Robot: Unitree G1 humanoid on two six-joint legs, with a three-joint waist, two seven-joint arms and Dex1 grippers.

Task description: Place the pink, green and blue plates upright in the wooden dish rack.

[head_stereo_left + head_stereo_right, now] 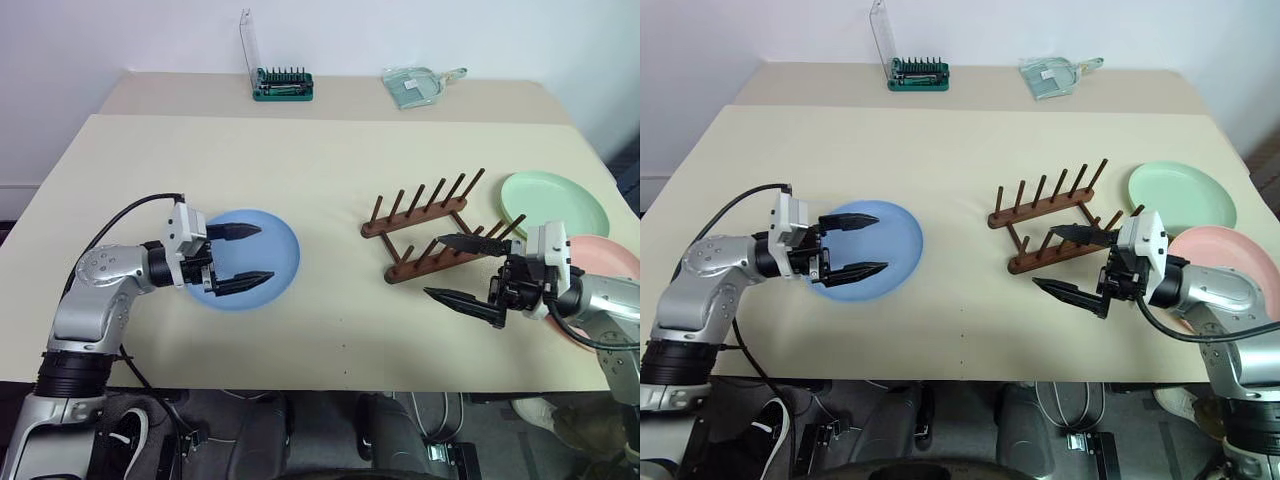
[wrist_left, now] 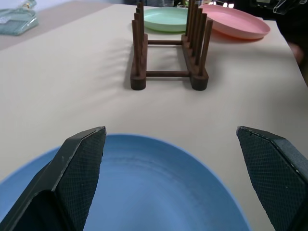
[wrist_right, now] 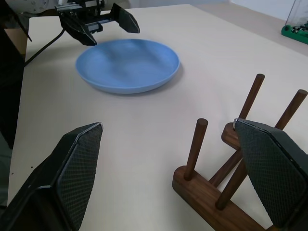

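**Three flat plates, one light rack: where this could slip**

We have both sets of jaws spread wide and holding nothing. Our left gripper (image 1: 243, 257) hovers over the near-left part of the blue plate (image 1: 270, 250), which lies flat on the table (image 1: 300, 160) on the left side. Our right gripper (image 1: 470, 268) hangs at the near-right end of the wooden rack (image 1: 425, 225), right of centre, with no plate in it yet. The green plate (image 1: 555, 203) lies to the right of the rack, and the pink plate (image 1: 605, 258) sits nearer than it, partly behind our right arm.

The main risks, as we judge them:

- Each plate lies flat, so a finger has to get under or over a thin rim; a shallow pinch could let the plate slide away or drop.
- Our right fingers are close to the rack's pegs. A careless sweep could knock the rack askew or tip it.
- A plate set between pegs off-angle could lean out and fall.
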